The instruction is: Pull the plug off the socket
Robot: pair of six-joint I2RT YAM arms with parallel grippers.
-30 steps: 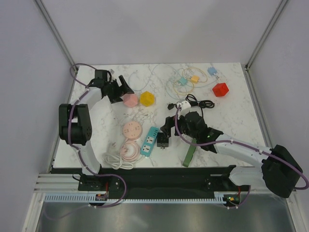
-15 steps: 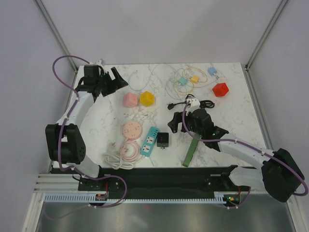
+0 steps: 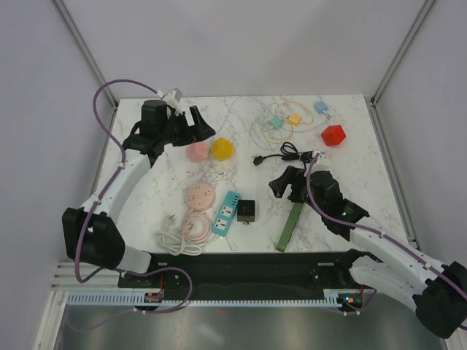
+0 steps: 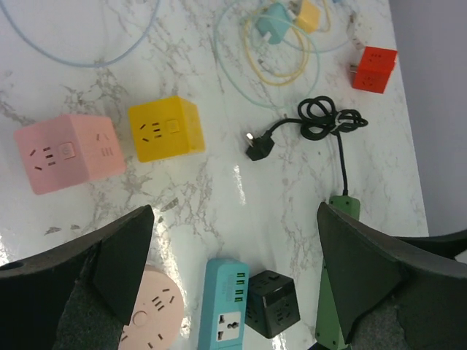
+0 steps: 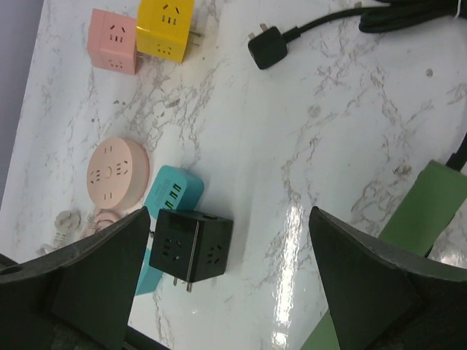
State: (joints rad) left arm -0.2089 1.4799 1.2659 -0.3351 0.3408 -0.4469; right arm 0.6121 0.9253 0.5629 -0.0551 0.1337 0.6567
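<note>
A black cube adapter (image 3: 246,211) lies on the marble table right beside a teal power strip (image 3: 230,214), its bare prongs showing in the right wrist view (image 5: 191,246). It is not plugged in. My right gripper (image 3: 283,182) is open and empty, raised to the right of the cube. In its own view (image 5: 228,211) the cube and the teal strip (image 5: 164,200) lie between its fingers. My left gripper (image 3: 195,131) is open and empty above the pink cube (image 3: 195,151). Its view (image 4: 233,211) shows the black cube (image 4: 271,302) and teal strip (image 4: 225,306) below.
A green power strip (image 3: 289,227) lies right of the black cube. A pink round socket (image 3: 198,195) with a white cord sits left of the teal strip. A yellow cube (image 3: 222,148), a red cube (image 3: 333,135), a loose black plug (image 3: 259,160) and small coloured chargers lie further back.
My right gripper has left the black cube and drawn back up and to the right. My left arm has risen at the back left. The cube stays beside the teal strip.
</note>
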